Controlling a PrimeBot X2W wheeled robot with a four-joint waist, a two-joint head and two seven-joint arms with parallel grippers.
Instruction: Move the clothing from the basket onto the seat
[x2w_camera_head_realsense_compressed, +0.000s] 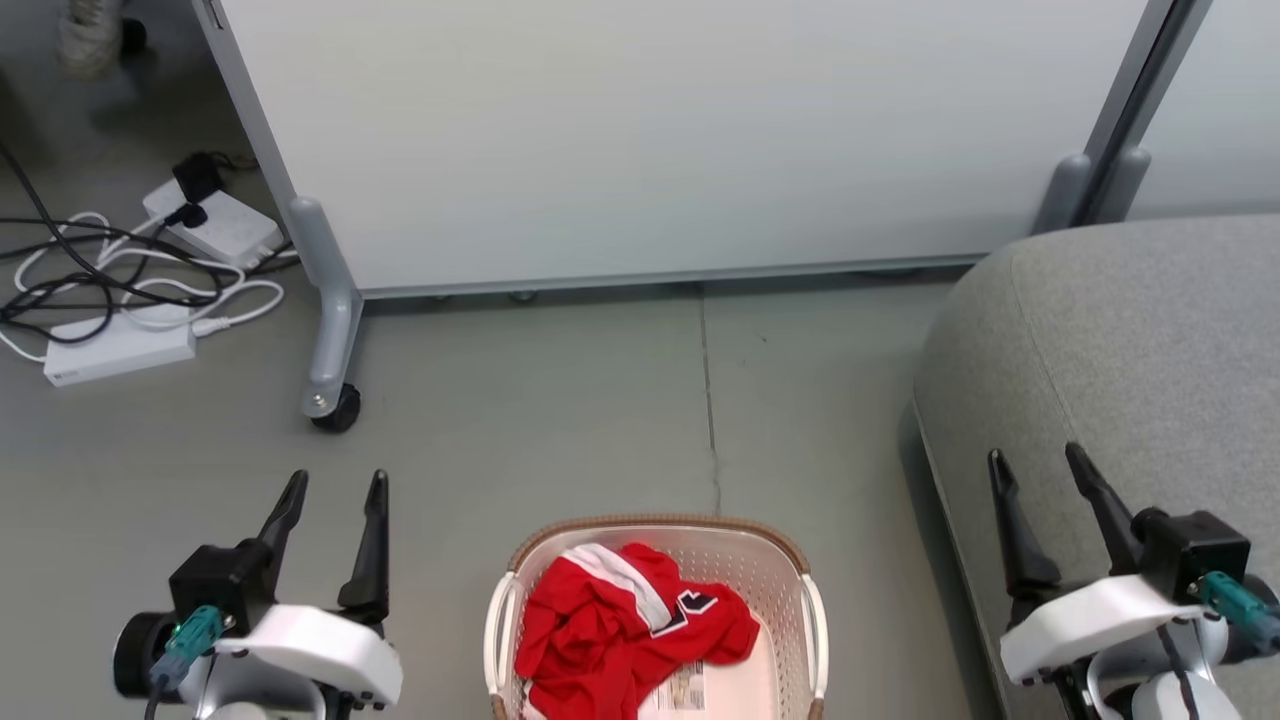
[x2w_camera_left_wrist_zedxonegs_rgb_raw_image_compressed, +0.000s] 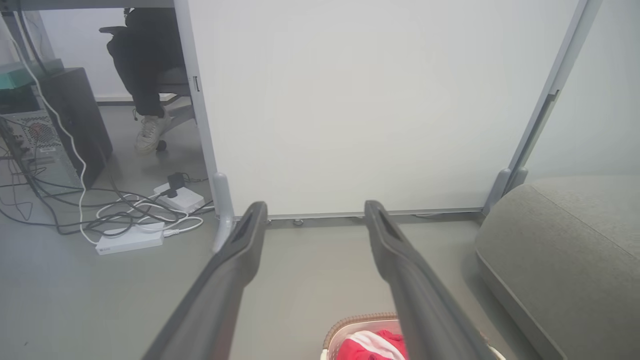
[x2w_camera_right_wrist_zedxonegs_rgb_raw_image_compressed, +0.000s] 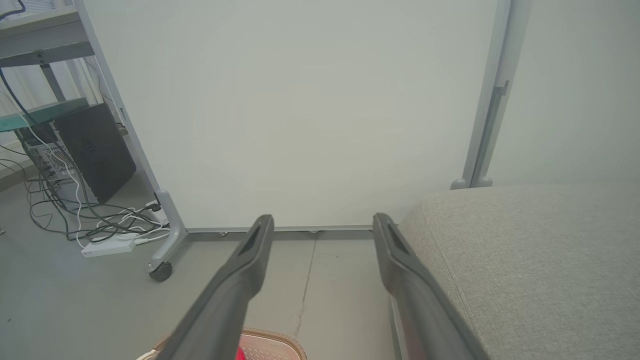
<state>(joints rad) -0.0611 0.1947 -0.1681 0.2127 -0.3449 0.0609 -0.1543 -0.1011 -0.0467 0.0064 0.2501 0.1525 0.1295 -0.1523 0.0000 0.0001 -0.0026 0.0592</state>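
Observation:
The cream basket with a brown rim stands on the floor at the bottom centre of the head view. Crumpled red clothing lies inside it, showing a white band and a black-and-white numeral; a paper label peeks out beside it. The grey seat rises on the right. My left gripper hangs open to the left of the basket, empty. My right gripper is open over the seat's front edge, also empty. The left wrist view catches the basket rim and a bit of the clothing below my open fingers.
A white partition panel on castors blocks the way ahead. Power strips and tangled cables lie on the floor at the left. In the left wrist view a computer tower and a seated person's foot are behind the panel.

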